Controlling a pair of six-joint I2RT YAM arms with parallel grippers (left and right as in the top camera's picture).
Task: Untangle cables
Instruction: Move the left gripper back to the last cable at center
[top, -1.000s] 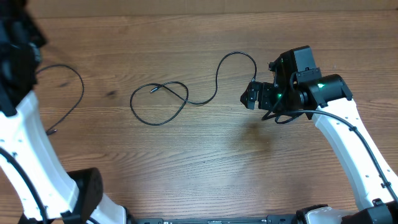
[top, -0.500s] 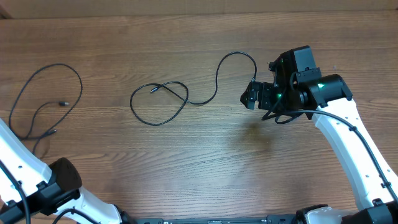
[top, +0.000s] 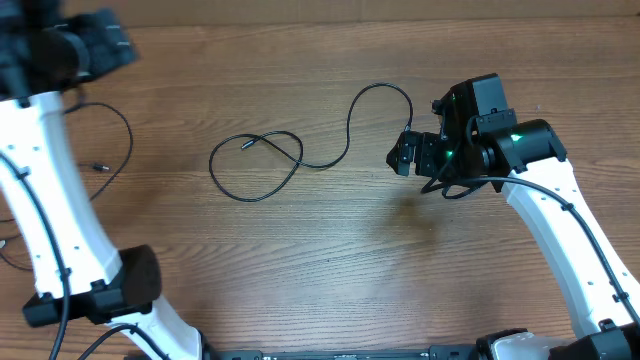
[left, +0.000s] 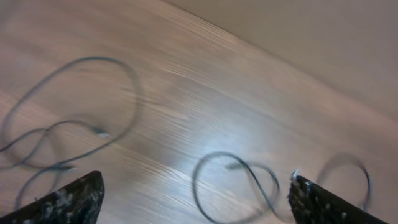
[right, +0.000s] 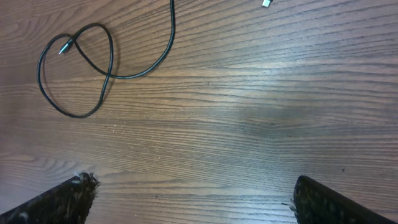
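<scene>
Three thin black cables lie on the wooden table. One cable (top: 213, 163) forms a loop in the middle, its tail curving up and right toward my right gripper (top: 398, 158). The right wrist view shows that loop (right: 112, 53) far left of my right gripper (right: 196, 200), which is open with only bare wood between its fingers. The other two cables lie at the left, partly hidden under my left arm. My left gripper (top: 100, 48) hangs above the far left corner. In its blurred wrist view the left gripper (left: 196, 199) is open and empty, above the cables (left: 134, 93) (left: 198, 186).
The table's far edge (top: 300, 20) runs along the top of the overhead view. A small white plug end (right: 266, 3) lies at the top of the right wrist view. My left arm's white link (top: 55, 200) crosses the left side of the table.
My left gripper has opened from shut. The left arm has swung away and come back over the far left corner. The right arm and the middle cable have not moved.
</scene>
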